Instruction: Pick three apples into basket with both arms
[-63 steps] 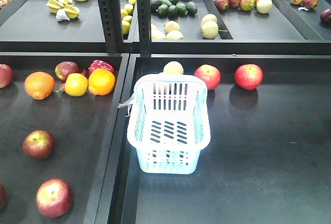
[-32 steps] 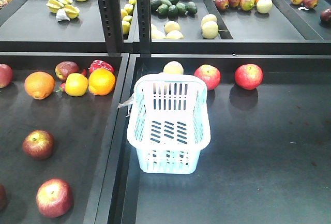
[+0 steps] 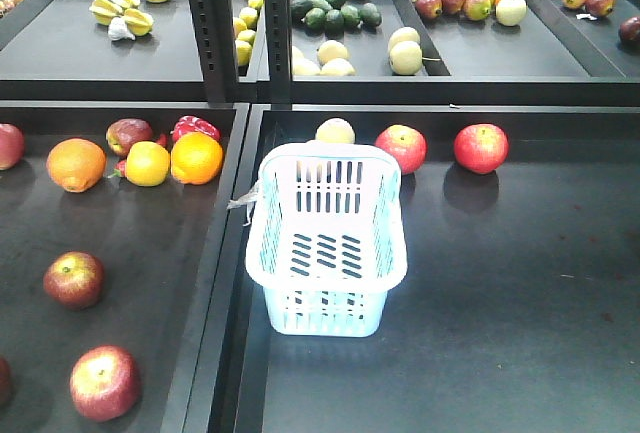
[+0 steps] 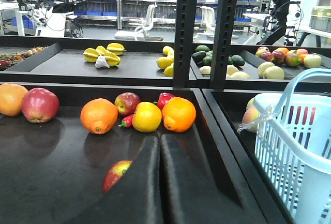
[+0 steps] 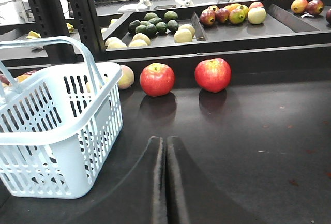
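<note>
Right wrist view: your right gripper [image 5: 166,182] was clenched on nothing. The left red apple [image 5: 157,79] and the right red apple [image 5: 212,74] lay well ahead of it, with the basket [image 5: 62,123] to its left. Your left gripper [image 4: 159,182] was likewise pressed closed and empty, with a half-hidden apple [image 4: 116,175] just beside it.

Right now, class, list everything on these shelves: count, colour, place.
basket: one, pale blue, empty, lower right tray
right-tray apples: two, red, back of tray
pale apple: one, yellowish, behind the basket
left-tray apples: at least four, dark red, left tray
citrus fruit: four, orange and yellow, left tray
red peppers: count unclear, red, among the citrus
avocados: several, dark green, upper shelf
left end effector: one, black, shut, above left tray
right end effector: one, black, shut, above right tray
</note>
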